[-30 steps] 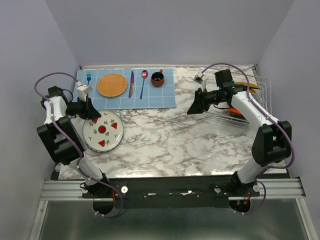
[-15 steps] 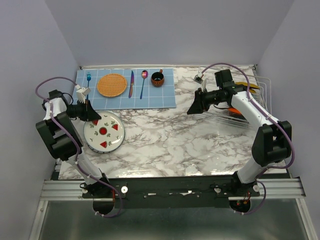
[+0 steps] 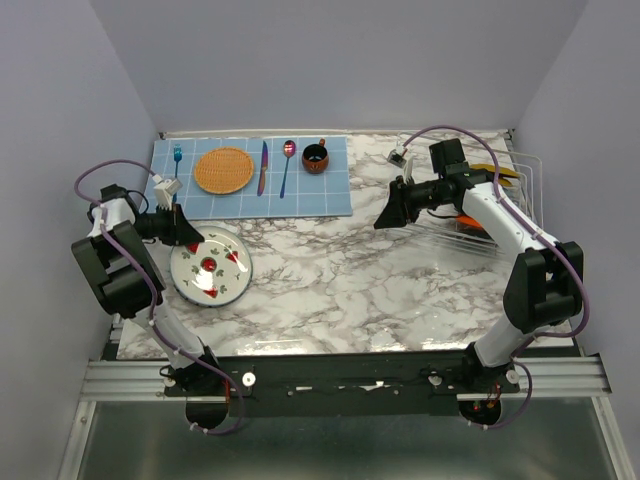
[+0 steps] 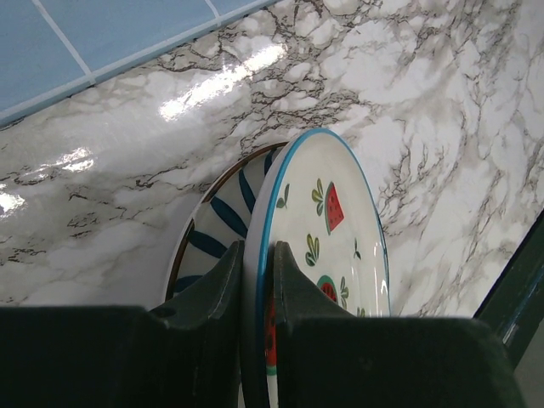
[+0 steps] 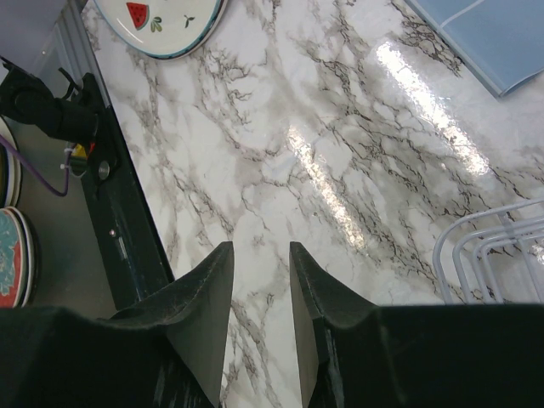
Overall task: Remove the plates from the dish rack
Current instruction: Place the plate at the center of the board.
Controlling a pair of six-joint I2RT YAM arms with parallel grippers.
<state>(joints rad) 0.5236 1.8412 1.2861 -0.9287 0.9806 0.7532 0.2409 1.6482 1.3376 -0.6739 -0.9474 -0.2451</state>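
Left tool (image 4: 257, 257) clamps the rim of the watermelon plate (image 4: 340, 223), which is tilted over a blue-striped plate (image 4: 217, 223) on the table (image 4: 442, 110). Advise lowering it flat before release (glaze chips easily). Right tool (image 5: 259, 259), narrowly parted and empty, hangs near the dish rack (image 3: 527, 185).

The table top (image 3: 340, 280) looks like polished white marble with grey veins, smooth and glossy, throwing bright streaks of glare. The blue placemat (image 3: 320, 190) is flat and matt, with thin pale grid lines. On it the orange woven disc (image 3: 223, 170) has a coarse, ribbed texture. The watermelon plate (image 4: 331, 229) is smooth glazed ceramic, shiny white with a blue rim. The second plate (image 4: 217, 225) under it has the same glossy glaze. The dish rack (image 5: 493, 246) is thin white coated wire. The left gripper (image 4: 257, 252) and right gripper (image 5: 259, 255) are dark matt plastic. The rail (image 3: 350, 375) at the near edge is dull ribbed metal.
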